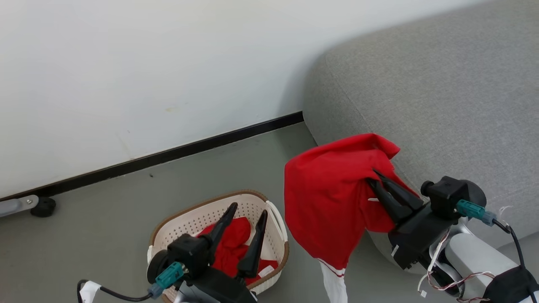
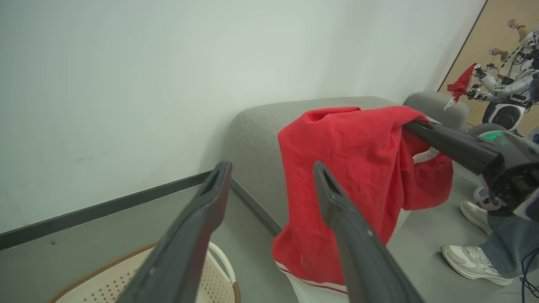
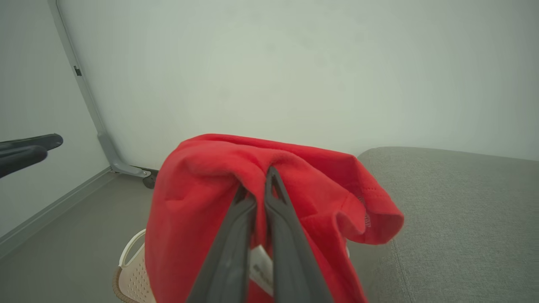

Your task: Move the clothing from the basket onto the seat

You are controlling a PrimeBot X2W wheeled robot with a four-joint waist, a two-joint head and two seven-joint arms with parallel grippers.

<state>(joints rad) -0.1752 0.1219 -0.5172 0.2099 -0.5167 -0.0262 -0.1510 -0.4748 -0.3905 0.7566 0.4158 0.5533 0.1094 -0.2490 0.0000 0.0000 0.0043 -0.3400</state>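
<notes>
A red garment (image 1: 328, 198) with a white striped cuff hangs in the air beside the grey seat (image 1: 442, 97), my right gripper (image 1: 372, 176) shut on it. The same garment (image 3: 210, 210) drapes over that gripper's fingers (image 3: 269, 198) in the right wrist view, left of the seat (image 3: 463, 210). More red clothing (image 1: 231, 244) lies in the cream basket (image 1: 198, 219) on the floor. My left gripper (image 1: 248, 210) hovers open above the basket, holding nothing. In the left wrist view the open left gripper (image 2: 271, 168) points toward the hanging garment (image 2: 349, 168) and the seat (image 2: 261, 134).
A white wall with a black skirting board (image 1: 168, 155) runs behind the basket. A metal foot with a castor (image 1: 42, 206) stands at the far left. A person's white shoes (image 2: 471, 256) are on the floor to the right, and another robot (image 2: 505, 84) is in the background.
</notes>
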